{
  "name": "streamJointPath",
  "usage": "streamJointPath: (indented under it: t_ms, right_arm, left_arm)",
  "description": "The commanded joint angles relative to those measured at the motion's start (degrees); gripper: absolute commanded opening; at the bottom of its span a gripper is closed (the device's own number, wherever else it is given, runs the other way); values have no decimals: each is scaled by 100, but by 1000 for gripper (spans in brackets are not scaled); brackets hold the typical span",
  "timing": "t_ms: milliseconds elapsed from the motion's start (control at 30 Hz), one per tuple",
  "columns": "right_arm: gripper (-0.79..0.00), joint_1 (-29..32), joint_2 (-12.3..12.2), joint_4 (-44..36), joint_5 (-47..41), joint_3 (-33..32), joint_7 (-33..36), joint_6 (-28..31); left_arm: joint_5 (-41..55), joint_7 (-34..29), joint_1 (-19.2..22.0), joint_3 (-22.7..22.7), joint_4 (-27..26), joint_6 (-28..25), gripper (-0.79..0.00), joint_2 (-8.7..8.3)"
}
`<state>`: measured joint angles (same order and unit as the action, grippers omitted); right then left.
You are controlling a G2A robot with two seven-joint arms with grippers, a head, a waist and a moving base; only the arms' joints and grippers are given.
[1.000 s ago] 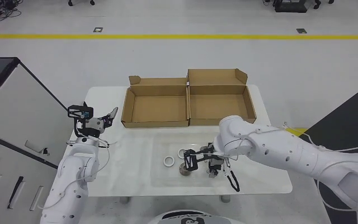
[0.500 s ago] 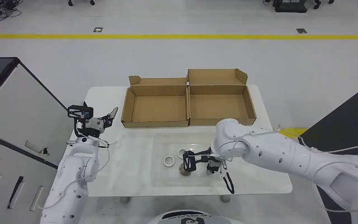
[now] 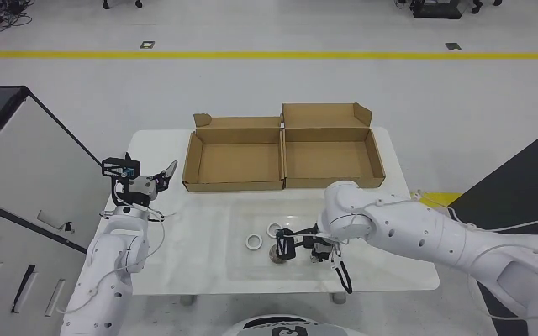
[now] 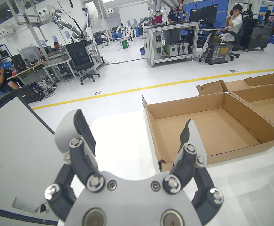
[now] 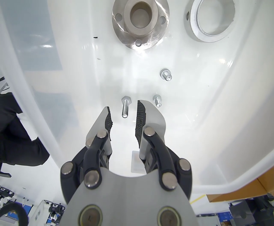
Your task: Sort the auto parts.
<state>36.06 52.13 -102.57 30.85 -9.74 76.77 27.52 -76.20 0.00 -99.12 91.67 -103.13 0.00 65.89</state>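
- The long silver bolt with a six-sided head [image 5: 125, 108] lies flat in the shallow white plastic tray [image 5: 214, 132] on the white bench [image 3: 185, 244].
- The right end effector [image 5: 123, 105] hangs just over this bolt. Its two fingers are a little way apart, one on each side of the bolt, and they hold nothing.
- The bolt's long line runs the same way the fingers point. The head is far from the wrist and the tip is nearer. So I think the fingers would squeeze across its thin sides, which looks like a good fit.
- A short silver bolt [image 5: 157, 100] sits just beside one finger, so it might get bumped.
- Farther along the tray lie a round metal disc with holes [image 5: 140, 23] and a silver metal ring [image 5: 210, 20].
- The left end effector [image 4: 134, 122] is wide open and holds nothing. It is up by the left end of the bench, well apart from the tray, so the right arm is the nearer one.
- Two open brown cardboard boxes [image 3: 233, 160] stand at the back of the bench.
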Motion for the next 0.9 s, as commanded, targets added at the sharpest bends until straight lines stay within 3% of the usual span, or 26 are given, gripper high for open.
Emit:
streamJointPath:
  t_ms: [0, 733, 833, 867]
  right_arm:
    - [-514, 11, 12, 18, 17, 0, 2, -2]
    - [-600, 113, 157, 269, 99, 0, 68, -68]
    - [-674, 128, 181, 310, 104, 0, 76, -76]
    - [-739, 134, 189, 325, 107, 0, 80, -80]
  left_arm:
    - [0, 0, 0, 0, 0, 0, 0, 0]
    - [0, 0, 0, 0, 0, 0, 0, 0]
    - [0, 0, 0, 0, 0, 0, 0, 0]
    - [0, 0, 0, 0, 0, 0, 0, 0]
